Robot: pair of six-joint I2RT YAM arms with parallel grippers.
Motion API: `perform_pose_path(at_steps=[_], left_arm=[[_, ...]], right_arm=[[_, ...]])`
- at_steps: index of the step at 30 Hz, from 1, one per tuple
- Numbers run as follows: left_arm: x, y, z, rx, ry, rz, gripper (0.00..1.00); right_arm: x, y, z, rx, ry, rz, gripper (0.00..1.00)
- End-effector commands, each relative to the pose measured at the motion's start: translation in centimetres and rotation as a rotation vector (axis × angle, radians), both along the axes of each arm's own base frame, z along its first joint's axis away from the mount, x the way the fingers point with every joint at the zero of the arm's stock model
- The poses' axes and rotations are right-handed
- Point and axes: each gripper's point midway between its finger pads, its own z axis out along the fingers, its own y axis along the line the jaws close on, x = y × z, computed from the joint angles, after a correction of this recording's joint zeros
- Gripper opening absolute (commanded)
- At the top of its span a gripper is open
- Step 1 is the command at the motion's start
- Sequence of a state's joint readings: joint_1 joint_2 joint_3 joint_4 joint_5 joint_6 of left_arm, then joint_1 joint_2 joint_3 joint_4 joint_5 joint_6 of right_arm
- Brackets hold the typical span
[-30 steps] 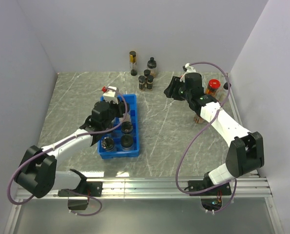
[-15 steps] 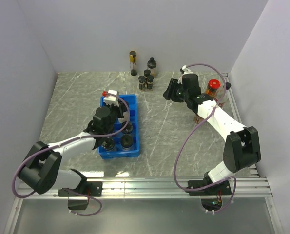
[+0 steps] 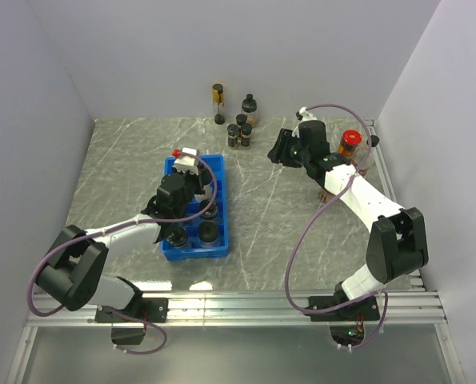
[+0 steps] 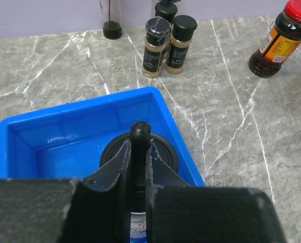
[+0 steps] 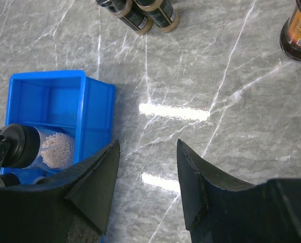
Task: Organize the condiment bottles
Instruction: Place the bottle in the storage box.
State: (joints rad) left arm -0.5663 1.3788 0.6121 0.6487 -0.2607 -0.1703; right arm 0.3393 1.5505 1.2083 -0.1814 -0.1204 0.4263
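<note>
Desk (image 3: 126, 160): grey marbled slab, carrying everything listed here.

Blue tray (image 3: 219, 172): plastic and divided into compartments, sitting left of centre on the desk.

Tray jars (image 3: 210, 233): three black caps are showing in the near compartments in the top view, each in its own cell.

Pale-grain jar (image 5: 54, 149): black-capped and filled with whitish grains. It is sitting inside the tray, directly under the left tool. Whether it is standing upright or leaning cannot be told.

Left tool (image 4: 140, 134): the fingers are closed on the black knob of the pale-grain jar's cap. It is hanging low over the tray, with the fingertips lying right in front of the round black cap.

Right tool (image 5: 147, 147): the fingers are partly open and holding nothing. It is hovering over bare desk, between the tray and the far right side.

Tall slim bottle (image 3: 218, 102): clear glass with a dark base, standing at the back wall.

Paired spice jars (image 4: 155, 45): two black-capped jars with tan contents, standing upright and touching side by side. They are well beyond the tray, and the left one is wearing a clear wrap over its cap.

Third back jar (image 4: 166, 10): black-capped, standing just behind the pair and mostly hidden behind it.

Red-capped bottle (image 3: 350, 144): dark sauce with an orange label, standing upright at the far right of the desk. It is beside the right arm and well apart from the back group.
</note>
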Motion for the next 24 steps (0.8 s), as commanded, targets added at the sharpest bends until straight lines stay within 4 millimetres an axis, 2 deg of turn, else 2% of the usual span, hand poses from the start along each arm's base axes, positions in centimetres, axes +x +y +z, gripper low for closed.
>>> perform_pose_path(at_steps=[1, 11, 21, 24], left_arm=[[0.9, -0.8, 4.0, -0.069, -0.117, -0.003, 0.0], [-0.3, -1.1, -0.5, -0.115, 0.005, -0.027, 0.0], [-0.9, -2.2, -1.8, -0.151, 0.081, -0.067, 0.0], [-1.0, -2.4, -2.1, -0.139, 0.109, -0.073, 0.23]], right_arm=[[0.3, -0.5, 2.5, 0.012, -0.062, -0.016, 0.56], [0.2, -0.5, 2.4, 0.015, -0.057, -0.019, 0.56], [0.2, -0.5, 2.5, 0.019, -0.057, -0.024, 0.57], [0.2, -0.5, 2.4, 0.023, -0.055, -0.025, 0.58]])
